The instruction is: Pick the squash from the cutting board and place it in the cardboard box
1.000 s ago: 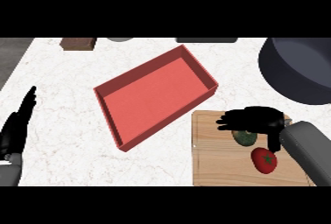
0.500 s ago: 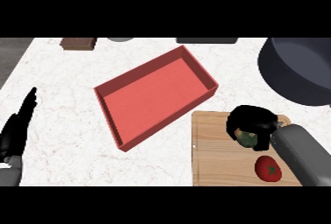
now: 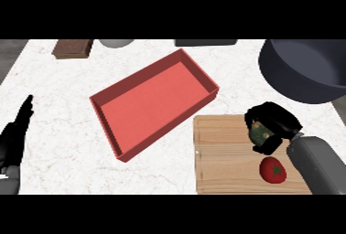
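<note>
Right hand [image 3: 270, 119] curled round green squash [image 3: 262, 133] over top right of cutting board [image 3: 226, 160]; whether lifted, cannot tell. Judged: grasp made, carry and release into red box [image 3: 157, 103] left. Tomato [image 3: 273, 169] on board. Left hand [image 3: 15, 137] open, resting at left edge.

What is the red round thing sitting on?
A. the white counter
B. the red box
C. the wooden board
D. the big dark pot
C: the red round thing lies on the wooden board, just below the right hand, which is curled round the green squash.
</note>
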